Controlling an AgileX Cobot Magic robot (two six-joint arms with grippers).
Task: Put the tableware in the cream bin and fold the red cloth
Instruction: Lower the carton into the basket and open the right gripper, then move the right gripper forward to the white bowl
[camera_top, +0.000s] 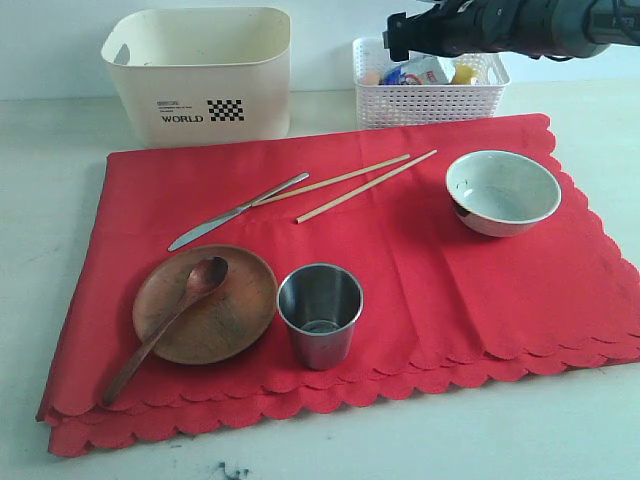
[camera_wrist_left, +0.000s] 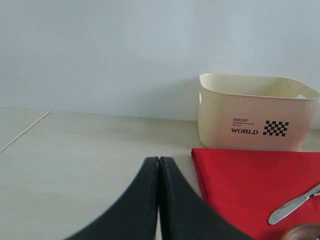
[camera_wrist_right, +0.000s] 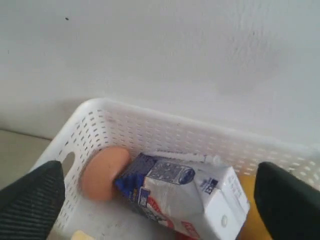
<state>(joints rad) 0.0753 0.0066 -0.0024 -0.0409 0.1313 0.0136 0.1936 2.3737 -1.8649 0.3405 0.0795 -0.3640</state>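
- The red cloth (camera_top: 400, 260) lies spread flat across the middle of the exterior frame, scalloped hems along its lower and right edges.
- All tableware rests on it:
  - the wooden plate (camera_top: 225, 310) at lower left, with the wooden spoon (camera_top: 165, 328) laid across it, bowl on the plate and handle running out past the lower-left rim;
  - the steel cup (camera_top: 320, 315) upright just right of the plate;
  - the knife (camera_top: 235, 212) diagonal above the plate;
  - the two chopsticks (camera_top: 365, 186) diagonal at upper centre, just beside the knife's handle end;
  - the white bowl (camera_top: 503, 192) upright at upper right.
- The cream bin (camera_top: 200, 75) stands at upper left, behind the cloth's far edge.
- The white lattice basket (camera_top: 430, 95) stands to the bin's right and holds an egg (camera_wrist_right: 102, 172) and a milk carton (camera_wrist_right: 185, 195).
- My right gripper (camera_wrist_right: 160, 195) hangs above the basket, fingers spread wide, gripping nothing.
- My left gripper (camera_wrist_left: 159, 200) has its fingers pressed together, with nothing between them, over bare table left of the cloth.
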